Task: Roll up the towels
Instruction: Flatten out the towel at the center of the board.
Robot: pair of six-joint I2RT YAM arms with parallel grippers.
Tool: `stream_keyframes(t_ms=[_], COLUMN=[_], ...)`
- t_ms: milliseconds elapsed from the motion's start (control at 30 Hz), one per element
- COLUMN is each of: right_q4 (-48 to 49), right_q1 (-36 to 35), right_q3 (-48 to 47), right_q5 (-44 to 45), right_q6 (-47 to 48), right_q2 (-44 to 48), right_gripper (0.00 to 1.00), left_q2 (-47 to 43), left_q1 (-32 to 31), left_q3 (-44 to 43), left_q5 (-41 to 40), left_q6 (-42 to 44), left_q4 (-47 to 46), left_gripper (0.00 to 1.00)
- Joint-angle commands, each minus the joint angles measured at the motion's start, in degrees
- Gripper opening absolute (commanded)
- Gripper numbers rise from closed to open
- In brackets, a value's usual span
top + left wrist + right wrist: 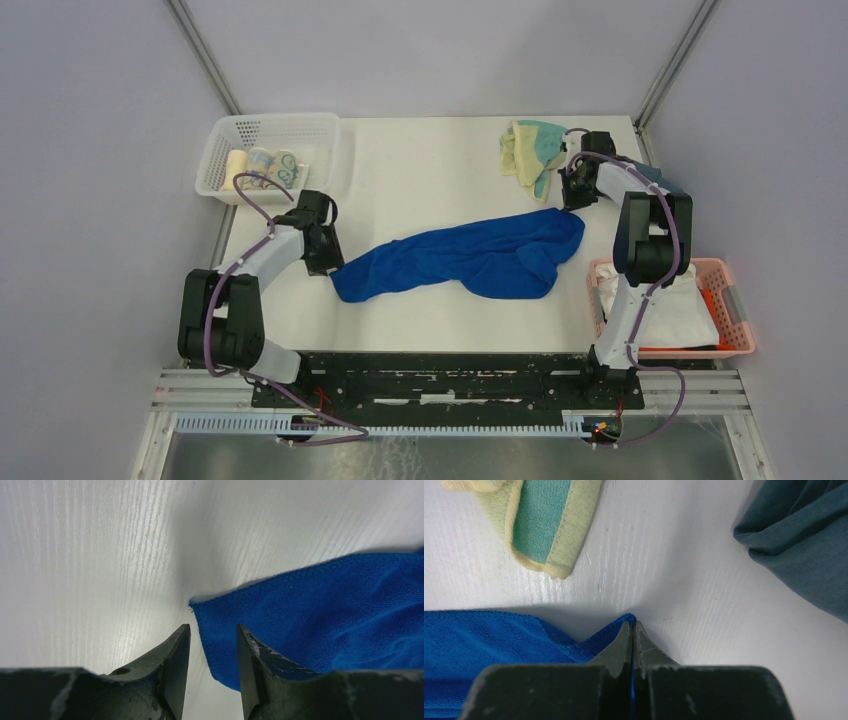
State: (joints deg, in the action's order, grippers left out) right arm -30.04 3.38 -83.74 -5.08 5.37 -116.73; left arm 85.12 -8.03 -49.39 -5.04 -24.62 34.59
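The royal blue towel (470, 258) lies stretched and bunched across the middle of the white table (420, 170). My right gripper (573, 198) is shut on its right corner (626, 621), a thin blue edge pinched between the jaws. At the towel's left end my left gripper (213, 632) stands open, with the blue corner (220, 650) between its fingers and not clamped. The pale yellow towel with teal-green patches (530, 155) lies crumpled at the back right, beside the right gripper; its tip (539, 525) shows in the right wrist view.
A white basket (268, 155) holding rolled cloths stands at the back left. A pink basket (735, 320) with white cloth sits at the right edge. A slate grey-blue cloth (804, 540) lies by the right arm.
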Motion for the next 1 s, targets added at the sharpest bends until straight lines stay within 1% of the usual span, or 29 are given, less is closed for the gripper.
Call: stream_keyframes(t_ms=[0,133,433,500,567,633,667,733,767,833,967], right_q4=[0.6,0.6,0.7,0.7,0.7,0.6,0.5,0.4,0.2,-0.2,-1.1], right_q1=[-0.2,-0.2,-0.2,-0.2,-0.2,-0.2,-0.2,-0.2,-0.2,-0.2,-0.2], right_q3=[0.2,0.1,0.5,0.7,0.6,0.5,0.5,0.1,-0.2,-1.1,-3.9], right_q5=[-0.5,-0.7,-1.1,-1.1,-1.1,-1.4,-1.5,-1.6,-1.7,-1.7,-1.0], right_q6=[-0.5,-0.6,-0.7,-0.7,-0.8,-0.9,-0.9,-1.2,-1.4,-1.9,-2.9], right_q2=[3.1,3.0,3.2,3.3,3.4,3.7,4.1,4.8,5.4,6.7,10.8], right_gripper=[0.00,0.00,0.01,0.01,0.01,0.00,0.00,0.00,0.00,0.01,0.01], left_q2=[-1.6,1.5,6.7,7.5,8.0,7.5,6.9,5.1,4.1,1.8,-2.7], left_q1=[-0.8,-1.1,-1.6,-1.5,-1.6,-1.6,-1.5,-1.6,-1.6,-1.5,-1.5], left_q3=[-0.2,0.3,1.9,2.3,2.4,2.0,1.6,-0.1,-1.5,-5.2,-15.7], left_q5=[-0.7,-0.7,-3.8,-4.1,-3.9,-4.0,-4.3,-5.4,-6.2,-7.7,-11.1], left_q6=[0.1,0.3,1.1,1.3,1.4,1.7,1.9,2.5,2.9,3.8,5.4], left_q4=[0.2,-1.4,-2.8,-2.9,-2.9,-2.9,-2.8,-2.1,-1.3,0.4,3.2], left_gripper=[0.47,0.45,0.41,0.39,0.34,0.26,0.21,0.05,0.03,0.03,0.03])
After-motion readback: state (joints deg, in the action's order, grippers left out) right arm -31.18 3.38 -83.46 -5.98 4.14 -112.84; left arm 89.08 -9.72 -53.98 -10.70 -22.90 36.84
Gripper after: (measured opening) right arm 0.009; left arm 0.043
